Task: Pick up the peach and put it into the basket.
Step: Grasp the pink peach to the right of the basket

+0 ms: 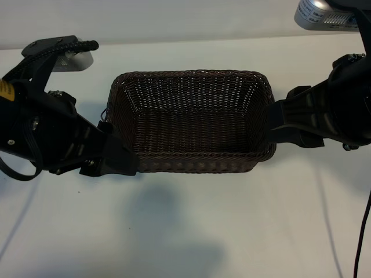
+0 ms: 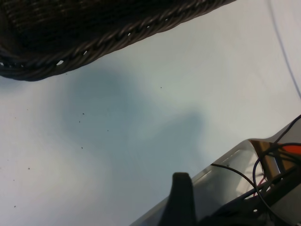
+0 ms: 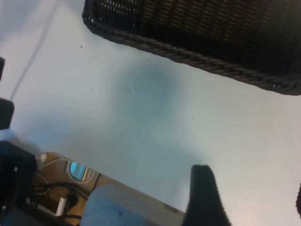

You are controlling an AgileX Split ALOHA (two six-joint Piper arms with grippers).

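The dark brown wicker basket (image 1: 191, 119) stands in the middle of the white table, and its inside shows nothing in it. The peach is out of view in every picture. My left gripper (image 1: 123, 165) is held high by the basket's near left corner. The left wrist view shows one dark finger (image 2: 182, 193) over bare table, with the basket's braided rim (image 2: 108, 40) beyond it. My right gripper (image 1: 277, 124) is beside the basket's right wall. Its fingers (image 3: 203, 188) stand apart over bare table with nothing between them, and the basket rim (image 3: 197, 59) lies ahead.
The table (image 1: 191, 226) stretches bare toward the near edge. A silver device (image 1: 324, 14) hangs at the top right, and another (image 1: 74, 60) sits behind the left arm. A cable (image 1: 363, 237) trails on the right. The table edge (image 3: 141, 195) shows close under the right wrist.
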